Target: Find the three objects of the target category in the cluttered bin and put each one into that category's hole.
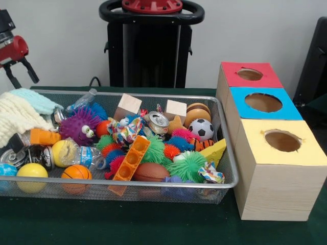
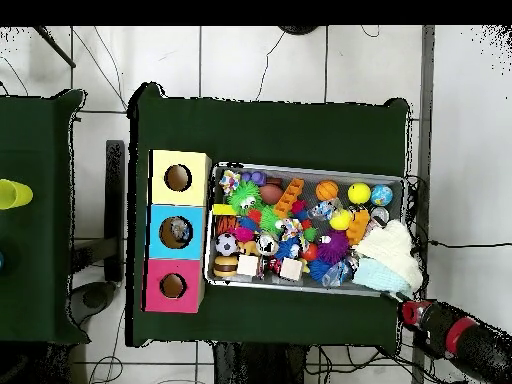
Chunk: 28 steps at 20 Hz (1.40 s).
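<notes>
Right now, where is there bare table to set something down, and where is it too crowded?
Bare green table runs along the front of the wire bin, and behind it in the overhead view. The bin is packed edge to edge. The narrow gap between bin and yellow box is tight.

The robot arm (image 2: 462, 334) is black with red bands, its gripper (image 1: 19, 71) by the wire bin (image 1: 227, 153) has a red block and 2 thin black fingers (image 1: 29, 70), and its pedestal (image 1: 150, 43) is black with a red top.
</notes>
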Tool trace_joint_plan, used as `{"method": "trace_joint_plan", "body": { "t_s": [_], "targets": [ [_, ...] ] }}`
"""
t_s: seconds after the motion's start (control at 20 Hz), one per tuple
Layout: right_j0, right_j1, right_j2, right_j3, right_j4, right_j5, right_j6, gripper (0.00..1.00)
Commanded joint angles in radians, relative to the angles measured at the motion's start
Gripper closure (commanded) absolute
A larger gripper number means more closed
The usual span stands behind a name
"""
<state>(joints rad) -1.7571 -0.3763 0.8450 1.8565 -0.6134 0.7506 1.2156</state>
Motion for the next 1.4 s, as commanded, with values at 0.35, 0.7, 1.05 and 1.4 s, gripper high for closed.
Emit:
{"method": "trace_joint_plan", "body": {
  "t_s": [0.35,0.7,1.05,1.4],
  "targets": [
    [0.043,-0.137,-0.015,0.078,-0.049,0.083,-0.131,0.0],
    [0.045,-0.186,0.003,0.146,-0.04,0.022,-0.077,0.0],
    [0.051,-0.258,0.03,0.199,-0.005,0.007,-0.04,0.0],
    [0.076,-0.28,0.03,0.228,0.027,0.008,-0.01,0.0]
  ]
}}
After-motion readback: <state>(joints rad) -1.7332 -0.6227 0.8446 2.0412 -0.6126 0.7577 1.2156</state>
